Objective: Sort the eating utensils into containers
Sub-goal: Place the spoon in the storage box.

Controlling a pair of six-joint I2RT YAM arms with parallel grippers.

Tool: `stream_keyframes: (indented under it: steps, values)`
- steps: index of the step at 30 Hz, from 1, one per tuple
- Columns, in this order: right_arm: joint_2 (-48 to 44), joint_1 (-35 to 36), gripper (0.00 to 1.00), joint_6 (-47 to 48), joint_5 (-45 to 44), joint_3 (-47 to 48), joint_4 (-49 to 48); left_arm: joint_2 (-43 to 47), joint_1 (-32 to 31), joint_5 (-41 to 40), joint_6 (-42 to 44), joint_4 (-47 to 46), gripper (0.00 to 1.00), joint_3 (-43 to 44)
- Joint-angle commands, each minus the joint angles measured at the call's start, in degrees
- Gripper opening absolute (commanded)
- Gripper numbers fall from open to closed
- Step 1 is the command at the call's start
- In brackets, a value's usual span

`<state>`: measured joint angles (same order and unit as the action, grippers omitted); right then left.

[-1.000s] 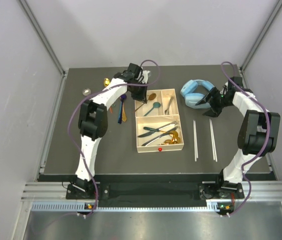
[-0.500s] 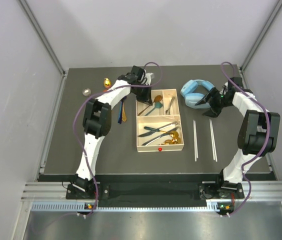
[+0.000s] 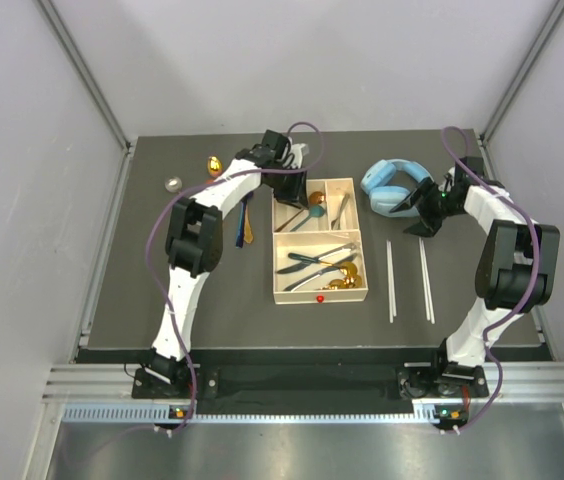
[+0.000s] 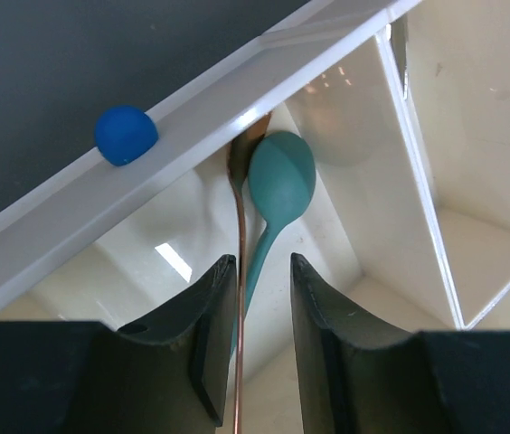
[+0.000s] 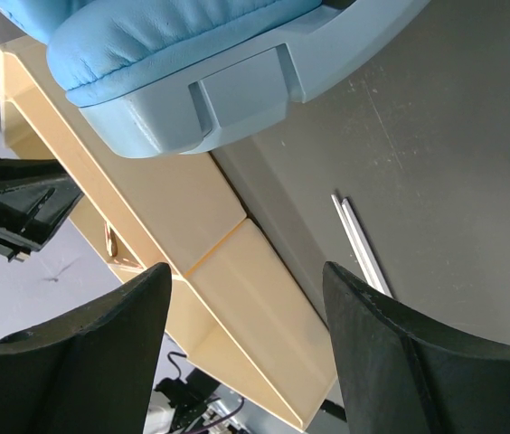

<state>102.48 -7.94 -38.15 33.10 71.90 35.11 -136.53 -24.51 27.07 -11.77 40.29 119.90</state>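
We see the left gripper (image 4: pixel 261 269) released over the tray's (image 4: pixel 146 194) eleven-o'clock compartment, gold spoon (image 4: pixel 240 235) ungripped between; right gripper (image 5: pixel 246 271) gapes empty.

The left end effector (image 4: pixel 262 271) hangs low in the tray's (image 3: pixel 342 296) far-left compartment, boxed in by the outer wall and the divider (image 4: pixel 422 194). A teal spoon (image 4: pixel 280 176) and a copper spoon handle (image 4: pixel 240 298) lie between its parted fingers. The headphones (image 3: pixel 394 188) block the way just beyond the gaping right end effector (image 3: pixel 425 217). A lane of bare desk (image 3: pixel 377 275) runs between tray and chopsticks (image 3: pixel 391 280). Loose cutlery (image 3: pixel 245 222) crowds the tray's left side.
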Motion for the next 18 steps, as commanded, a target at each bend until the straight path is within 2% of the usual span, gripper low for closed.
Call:
stream_keyframes:
  steps: [1,10,15,18]
  values:
    - [-1.14,0.03,0.68,-0.26,0.91,0.79,-1.45,4.86,0.61,-2.80,1.92,-0.22,0.36,1.30]
    - [-1.05,0.03,0.68,0.09,0.74,1.84,-0.66,10.49,3.06,-4.84,0.17,-0.30,0.37,2.80]
    - [-0.61,0.03,0.68,-0.17,0.65,2.63,-0.40,13.57,3.59,-4.92,-1.15,-0.74,0.37,0.44]
    - [-0.26,0.12,0.68,-0.34,0.65,3.42,-0.40,16.64,4.47,-11.58,-2.46,-1.97,0.37,-4.82]
